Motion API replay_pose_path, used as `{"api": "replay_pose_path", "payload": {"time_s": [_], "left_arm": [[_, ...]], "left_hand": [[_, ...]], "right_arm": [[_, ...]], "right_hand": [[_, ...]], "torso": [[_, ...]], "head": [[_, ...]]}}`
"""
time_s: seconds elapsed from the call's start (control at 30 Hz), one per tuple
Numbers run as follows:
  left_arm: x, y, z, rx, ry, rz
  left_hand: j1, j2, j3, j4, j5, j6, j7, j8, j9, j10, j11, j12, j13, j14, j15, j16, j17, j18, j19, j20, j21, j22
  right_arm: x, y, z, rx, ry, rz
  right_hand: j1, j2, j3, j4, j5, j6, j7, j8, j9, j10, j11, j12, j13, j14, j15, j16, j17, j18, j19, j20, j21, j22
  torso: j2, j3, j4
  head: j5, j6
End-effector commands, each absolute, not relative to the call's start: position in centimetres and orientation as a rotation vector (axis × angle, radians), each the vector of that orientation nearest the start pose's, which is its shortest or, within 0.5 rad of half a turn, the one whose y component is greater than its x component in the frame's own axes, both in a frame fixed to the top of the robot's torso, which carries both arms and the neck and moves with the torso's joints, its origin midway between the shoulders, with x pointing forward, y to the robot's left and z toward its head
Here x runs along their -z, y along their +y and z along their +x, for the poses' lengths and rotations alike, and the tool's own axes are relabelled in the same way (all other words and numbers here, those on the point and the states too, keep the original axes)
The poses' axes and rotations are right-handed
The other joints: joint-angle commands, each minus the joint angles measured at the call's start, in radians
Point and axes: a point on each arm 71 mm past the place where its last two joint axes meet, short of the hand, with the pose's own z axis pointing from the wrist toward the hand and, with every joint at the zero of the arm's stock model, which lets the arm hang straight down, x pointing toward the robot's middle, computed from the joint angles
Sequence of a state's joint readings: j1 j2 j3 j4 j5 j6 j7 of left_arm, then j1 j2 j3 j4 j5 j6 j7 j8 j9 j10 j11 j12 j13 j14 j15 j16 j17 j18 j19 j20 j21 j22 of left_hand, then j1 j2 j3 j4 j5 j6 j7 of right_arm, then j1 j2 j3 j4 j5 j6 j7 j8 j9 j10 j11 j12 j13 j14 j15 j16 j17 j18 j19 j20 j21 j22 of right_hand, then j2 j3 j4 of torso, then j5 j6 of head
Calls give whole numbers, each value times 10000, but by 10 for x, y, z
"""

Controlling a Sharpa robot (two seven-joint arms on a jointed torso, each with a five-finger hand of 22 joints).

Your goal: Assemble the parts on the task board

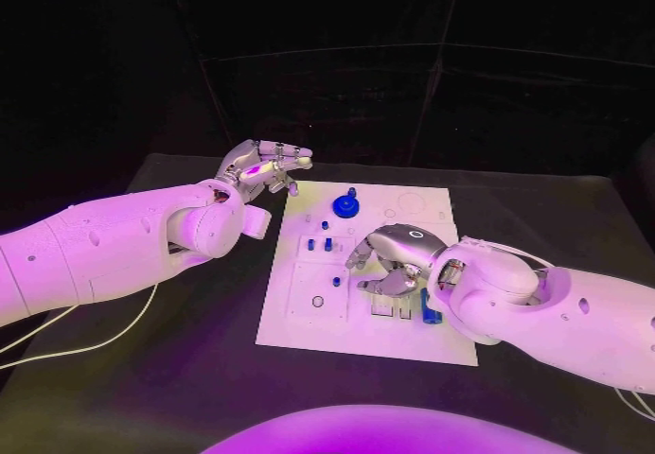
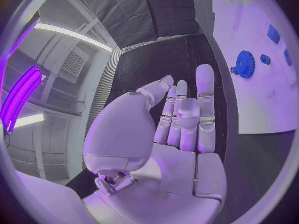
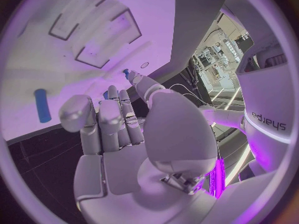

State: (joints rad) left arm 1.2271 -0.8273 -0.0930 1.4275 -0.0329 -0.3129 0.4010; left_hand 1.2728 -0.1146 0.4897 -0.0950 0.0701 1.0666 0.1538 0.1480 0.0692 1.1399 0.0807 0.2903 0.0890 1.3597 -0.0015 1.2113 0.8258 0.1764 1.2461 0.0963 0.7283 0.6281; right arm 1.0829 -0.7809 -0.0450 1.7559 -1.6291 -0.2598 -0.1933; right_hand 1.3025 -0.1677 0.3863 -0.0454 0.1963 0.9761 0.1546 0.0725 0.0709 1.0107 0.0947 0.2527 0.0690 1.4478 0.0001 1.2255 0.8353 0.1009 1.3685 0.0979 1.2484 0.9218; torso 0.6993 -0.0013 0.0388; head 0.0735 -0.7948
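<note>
Over the white task board (image 1: pixel 308 326), right hand (image 1: pixel 393 260) hovers low with fingers curled, nothing visibly held. Beside it lies a loose blue bar (image 1: pixel 429 307); blue gear (image 1: pixel 346 205) stands farther up. Left hand (image 1: pixel 263 166) empty, fingers apart, off the board's far corner above the tabletop (image 1: pixel 164 378). Best to lower slowly, pinch the bar squarely, keep the wrist level.

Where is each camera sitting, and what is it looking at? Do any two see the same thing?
Head view: on the robot's head, looking down at the task board; shows both arms, left hand and right hand.
Left wrist view: behind the left hand, facing the board's edge and the blue gear.
Right wrist view: behind the right hand, facing the board and a blue rod.
Shared: head and left wrist views both show the blue gear.
</note>
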Motion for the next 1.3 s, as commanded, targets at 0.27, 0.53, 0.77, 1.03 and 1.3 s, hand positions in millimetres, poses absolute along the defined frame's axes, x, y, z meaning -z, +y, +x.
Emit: {"api": "replay_pose_path", "payload": {"time_s": [0.27, 0.53, 0.77, 1.03, 1.3], "left_arm": [[188, 230, 506, 14661, 14243, -10730], [189, 228, 506, 14699, 14273, -10719], [189, 228, 506, 14702, 14279, -10719], [189, 228, 506, 14702, 14286, -10721], [189, 228, 506, 14711, 14296, -10720]], "left_hand": [[-28, 85, -58, 4, -34, -61, 35, 37, -11, -41, 2, 69, 10, -85, -15, -63, -9, 63, -97, 2, -56, -20], [-28, 85, -58, 4, -34, -61, 35, 37, -11, -41, 2, 69, 10, -85, -15, -63, -9, 63, -97, 2, -56, -20], [-28, 85, -58, 4, -34, -61, 35, 37, -11, -41, 2, 69, 10, -85, -15, -63, -9, 63, -97, 2, -56, -20], [-28, 85, -58, 4, -34, -61, 35, 37, -11, -41, 2, 69, 10, -85, -15, -63, -9, 63, -97, 2, -56, -20], [-28, 85, -58, 4, -34, -61, 35, 37, -11, -41, 2, 69, 10, -85, -15, -63, -9, 63, -97, 2, -56, -20]], "right_arm": [[182, -164, 432, -7537, 17562, -2139], [182, -190, 444, -6375, 17879, -2543], [186, -192, 448, -5745, 18185, -3066], [189, -180, 450, -5807, 18298, -3423], [191, -171, 454, -5886, 18321, -3540]], "right_hand": [[39, -18, -291, 23, 79, 88, -22, 24, -8, -39, -41, 130, -18, 99, -12, 50, 10, 133, 23, 31, -32, 4], [210, -22, -803, 4, 91, -2, -157, -40, -26, -577, -5, 132, -41, 55, 34, -57, -169, 158, -30, 77, -181, -214], [286, 18, -1063, 24, 94, -17, -221, -38, -24, -736, 21, 197, -30, 52, 64, -87, -217, 172, -48, 106, -243, -302], [449, 239, -1179, 39, 146, 43, -235, -14, -16, -506, -23, 464, 1, 69, 43, -82, -190, 177, -26, 104, -260, -307], [575, 526, -927, 101, 166, 149, -178, 1, -17, 344, -208, 693, -54, 142, -107, 39, 34, 165, 66, -13, -212, -211]], "torso": [[-2, -7, 4], [21, 5, 26], [30, -8, 18], [26, -2, 23], [19, -2, 18]], "head": [[-348, 289], [-468, 389], [-466, 361], [-444, 324], [-431, 283]]}}
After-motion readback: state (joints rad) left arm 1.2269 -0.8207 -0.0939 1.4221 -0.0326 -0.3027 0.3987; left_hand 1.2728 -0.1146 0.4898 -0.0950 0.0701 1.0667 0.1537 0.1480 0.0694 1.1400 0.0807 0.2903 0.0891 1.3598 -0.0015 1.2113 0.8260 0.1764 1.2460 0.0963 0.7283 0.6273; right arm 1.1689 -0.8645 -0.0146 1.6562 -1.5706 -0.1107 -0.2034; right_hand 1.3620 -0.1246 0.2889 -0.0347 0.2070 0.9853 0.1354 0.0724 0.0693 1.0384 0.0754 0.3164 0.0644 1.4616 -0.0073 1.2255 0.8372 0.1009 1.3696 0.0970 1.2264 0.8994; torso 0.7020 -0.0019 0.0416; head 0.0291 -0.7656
